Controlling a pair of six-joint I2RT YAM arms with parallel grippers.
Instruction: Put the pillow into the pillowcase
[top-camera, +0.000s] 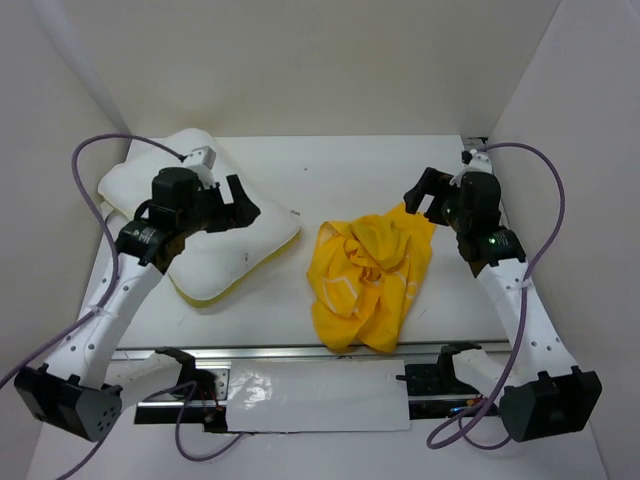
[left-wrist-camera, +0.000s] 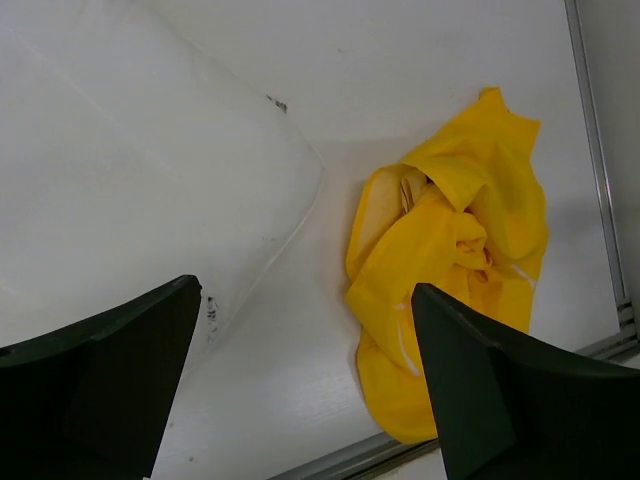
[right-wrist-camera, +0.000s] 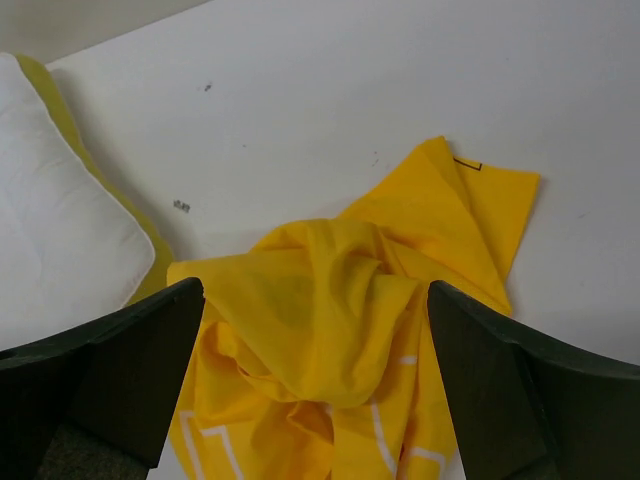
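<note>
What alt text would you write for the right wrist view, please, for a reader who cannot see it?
A crumpled bright yellow fabric pillowcase lies on a white table, framed at the bottom corners by the open, dark right gripper. A puffy white pillow with a yellow edge sits at the left.
</note>
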